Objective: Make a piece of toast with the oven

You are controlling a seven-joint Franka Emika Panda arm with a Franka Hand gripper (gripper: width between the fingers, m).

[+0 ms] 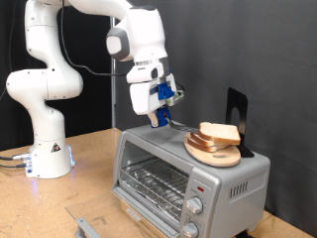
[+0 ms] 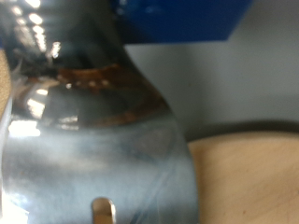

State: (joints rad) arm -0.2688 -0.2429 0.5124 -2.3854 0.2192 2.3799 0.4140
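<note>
We judge the pickup step is in hand: our pincer (image 1: 160, 119) hangs low over the oven (image 1: 188, 169) roof, just beside the wooden plate (image 1: 213, 154) bearing the slices of bread (image 1: 220, 133) — its fingers are closed on a spatula. Next calls for getting the spatula under the bread — the oven door looks open.

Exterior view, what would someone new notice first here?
Probably the white robot arm, reaching over so its gripper hangs just above the silver oven. Next, the bread slices on a wooden plate on the oven's top, toward the exterior view's right. The oven door looks open.
</note>
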